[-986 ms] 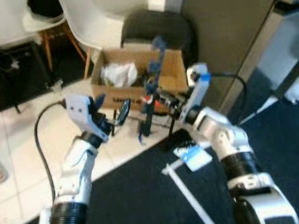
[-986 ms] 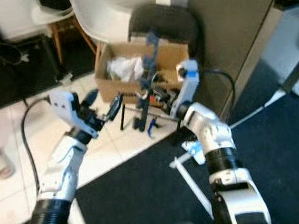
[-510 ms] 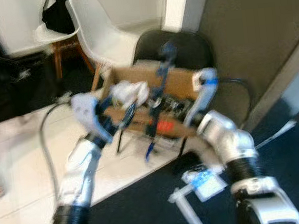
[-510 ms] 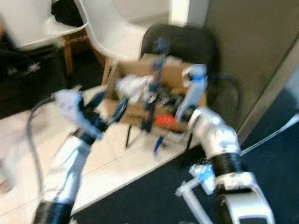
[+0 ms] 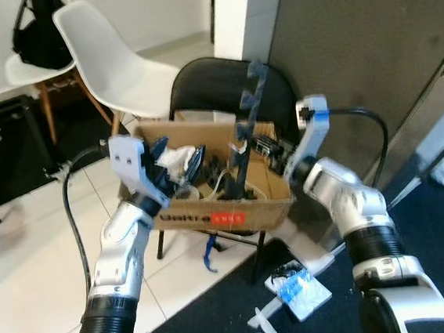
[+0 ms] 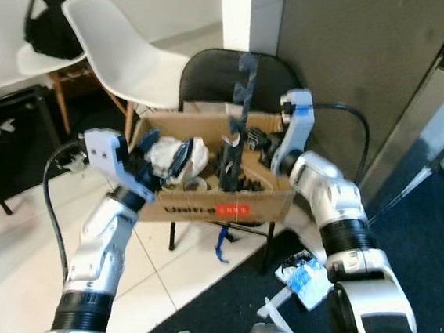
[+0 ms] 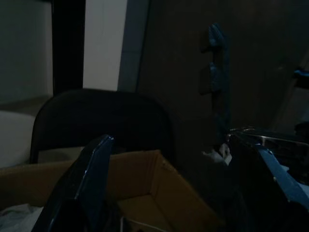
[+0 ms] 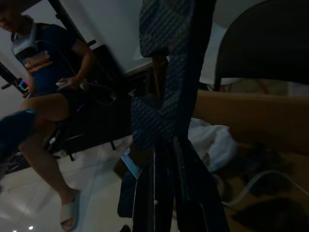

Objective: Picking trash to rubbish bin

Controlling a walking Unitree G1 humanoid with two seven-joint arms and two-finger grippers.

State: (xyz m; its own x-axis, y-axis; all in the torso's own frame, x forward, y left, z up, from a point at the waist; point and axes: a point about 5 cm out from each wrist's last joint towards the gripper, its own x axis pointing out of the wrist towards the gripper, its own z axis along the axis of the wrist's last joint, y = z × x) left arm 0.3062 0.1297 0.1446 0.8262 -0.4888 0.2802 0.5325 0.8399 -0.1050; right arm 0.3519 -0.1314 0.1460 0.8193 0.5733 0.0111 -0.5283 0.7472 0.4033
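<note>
— What is different from one second ago?

— The cardboard box (image 5: pixel 210 207) on the black chair (image 6: pixel 273 79) now sits directly under both arms (the camera came closer), so the drop is near, I judge.

— And the trash?

— A long dark blue notched foam strip (image 6: pixel 242 94), upright above the box. The right gripper (image 6: pixel 241 161) pinches its lower end. The left gripper (image 5: pixel 176 161), at nine o'clock from it, has fingers spread, holding nothing.

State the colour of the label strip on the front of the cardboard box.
Red, on the brown cardboard box; it shows best in the right eye view.
</note>
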